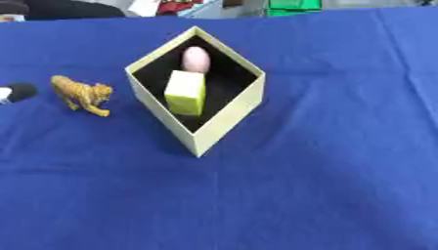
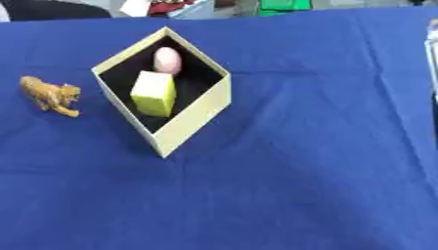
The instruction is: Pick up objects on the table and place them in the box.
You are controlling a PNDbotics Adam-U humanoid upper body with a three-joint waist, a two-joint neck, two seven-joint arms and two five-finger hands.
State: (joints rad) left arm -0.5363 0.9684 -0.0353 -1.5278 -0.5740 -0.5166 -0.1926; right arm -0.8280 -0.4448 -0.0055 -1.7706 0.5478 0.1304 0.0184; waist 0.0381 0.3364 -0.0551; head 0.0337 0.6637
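- A black-and-white rounded thing [image 1: 15, 92] was cut off by the left eye view's left edge; what it was could not be told.
- The yellow block [image 1: 186, 92] hid the pink egg's [image 1: 196, 59] lower end.

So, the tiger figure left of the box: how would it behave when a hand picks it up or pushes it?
The tiger figure looks like a moulded toy, so probably stiff and light. It stands on thin legs, so a sideways push would likely tip it over rather than slide it across the blue cloth. Its narrow body may suit a pinch across the back.
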